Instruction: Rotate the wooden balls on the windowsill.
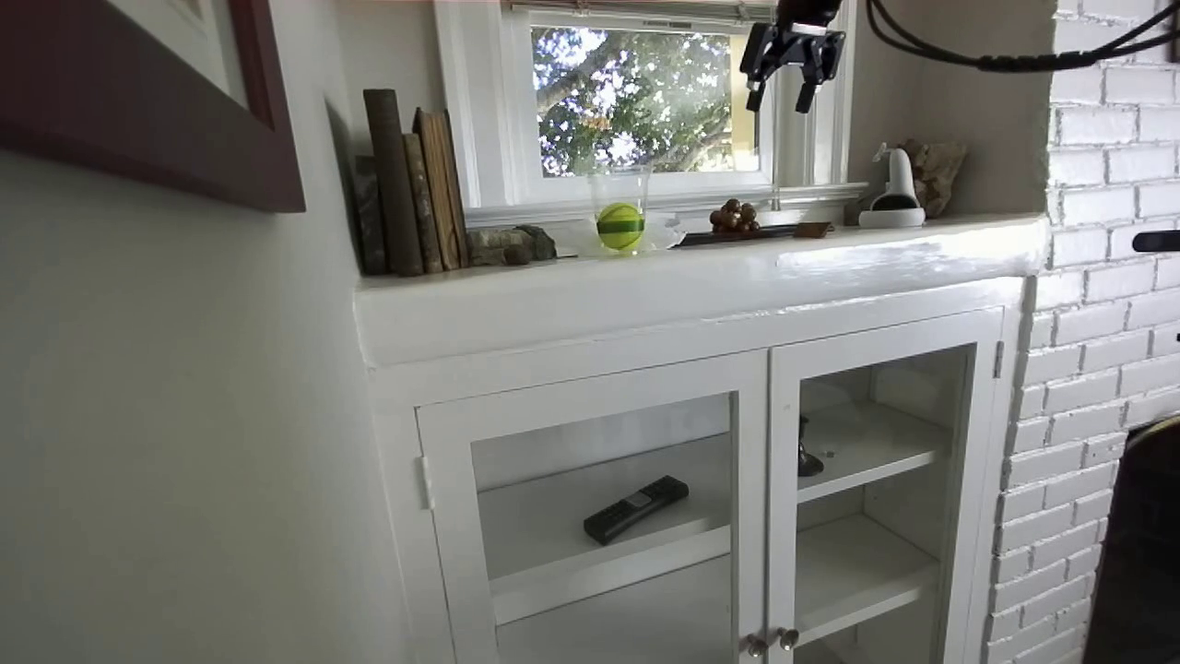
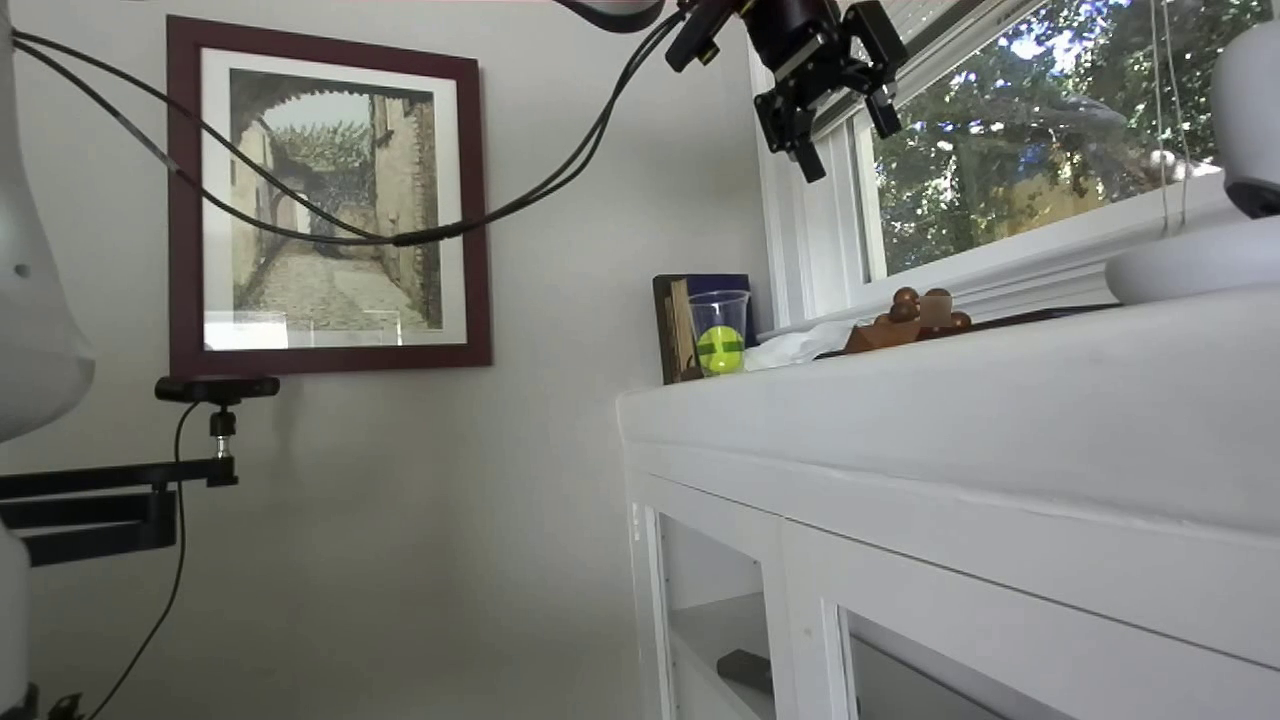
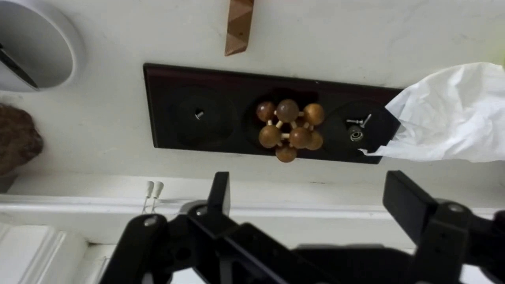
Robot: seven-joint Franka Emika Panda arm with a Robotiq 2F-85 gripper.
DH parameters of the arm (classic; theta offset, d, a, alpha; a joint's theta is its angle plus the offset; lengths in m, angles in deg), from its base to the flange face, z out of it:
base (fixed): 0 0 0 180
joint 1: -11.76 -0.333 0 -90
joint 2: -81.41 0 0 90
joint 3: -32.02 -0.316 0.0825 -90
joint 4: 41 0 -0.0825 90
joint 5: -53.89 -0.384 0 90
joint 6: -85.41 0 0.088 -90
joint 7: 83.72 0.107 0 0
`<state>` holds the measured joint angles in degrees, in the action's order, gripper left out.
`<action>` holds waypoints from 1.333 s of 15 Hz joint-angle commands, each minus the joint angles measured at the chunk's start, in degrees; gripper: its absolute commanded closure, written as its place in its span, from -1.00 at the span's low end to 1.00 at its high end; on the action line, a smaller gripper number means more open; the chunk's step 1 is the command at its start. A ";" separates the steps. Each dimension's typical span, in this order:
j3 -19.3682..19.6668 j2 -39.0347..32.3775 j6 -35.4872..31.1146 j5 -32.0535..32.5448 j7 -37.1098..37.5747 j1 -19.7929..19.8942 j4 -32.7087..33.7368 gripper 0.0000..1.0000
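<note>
In an exterior view, a dark red picture frame is cut off at the far left. Next, books stand at that end of the windowsill, with stones at their foot. A yellow-green ball sits in a clear plastic cup whose outline is faint. Then comes crumpled white paper, which in the wrist view hides one end of a dark tray. The wooden balls rest midway along this tray, on the windowsill, pegged together into one cluster; the upper balls partly hide the lower. From above, the cluster spreads about equally each way, so its long axis and heading cannot be told; the tray's long axis runs along the windowsill. Small metal parts lie on the tray beside the balls, hard to identify. A faceted brown piece is cut off by the top of the wrist view. High above and well apart from the balls hangs the gripper, fingers pointing down and spread wide; the arm over it is cut off by the top edge, and black cables loop away to the right. Farther along the windowsill, a white ring-based device partly covers a rough stone. A black object at the right edge is cut off, too little of it showing to name.
</note>
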<state>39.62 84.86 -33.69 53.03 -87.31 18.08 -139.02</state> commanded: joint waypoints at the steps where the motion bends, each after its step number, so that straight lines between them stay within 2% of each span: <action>1: -0.07 -5.18 0.27 -2.40 -1.13 0.15 5.89 -1.00; 6: -0.09 -8.72 1.55 -4.29 3.00 0.84 7.38 -1.00; 9: -0.05 -10.40 2.84 -1.33 9.84 0.46 7.66 -1.00; 12: 0.19 -11.73 1.40 0.13 18.56 0.08 7.40 -1.00; 13: -0.14 -10.29 1.06 -1.16 13.54 0.48 5.58 -1.00; 20: 0.04 -11.60 0.61 -0.35 18.29 0.26 6.37 -1.00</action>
<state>39.63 74.01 -32.92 51.97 -70.38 18.36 -133.41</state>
